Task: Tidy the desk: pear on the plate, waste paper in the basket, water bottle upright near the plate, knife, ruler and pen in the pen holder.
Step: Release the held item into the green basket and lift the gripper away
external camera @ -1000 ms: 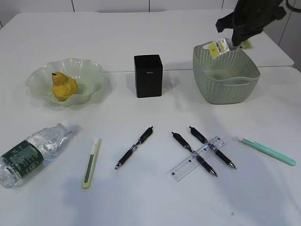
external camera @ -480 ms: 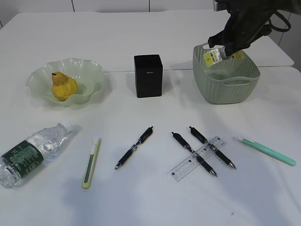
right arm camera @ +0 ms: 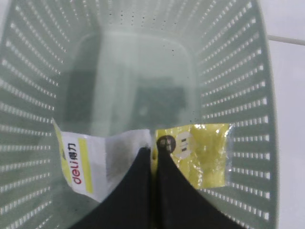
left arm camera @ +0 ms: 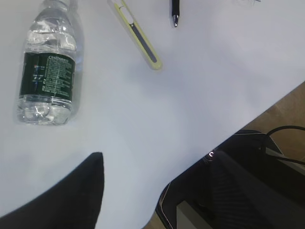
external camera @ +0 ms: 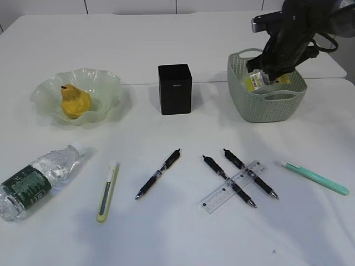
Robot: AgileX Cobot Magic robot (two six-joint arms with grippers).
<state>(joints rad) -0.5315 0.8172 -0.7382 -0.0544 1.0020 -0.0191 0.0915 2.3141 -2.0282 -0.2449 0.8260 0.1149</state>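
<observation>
On the table [external camera: 166, 238]: three pens [external camera: 158, 173], one ruler [external camera: 231, 187]; right jaws clamp wrapper [right arm camera: 143, 160], left jaws apart.

Pear [external camera: 75, 102] on plate [external camera: 105, 83]; bottle [external camera: 39, 178] lying; wrapper [right arm camera: 143, 155] inside basket [external camera: 238, 88]; pens [external camera: 158, 173], ruler [external camera: 231, 187], knife [external camera: 107, 190] flat.

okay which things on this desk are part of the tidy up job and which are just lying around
Job: pear, plate, waste paper in right gripper, basket, water bottle, knife, ruler, pens, pen holder.

Lying about: nothing.
</observation>
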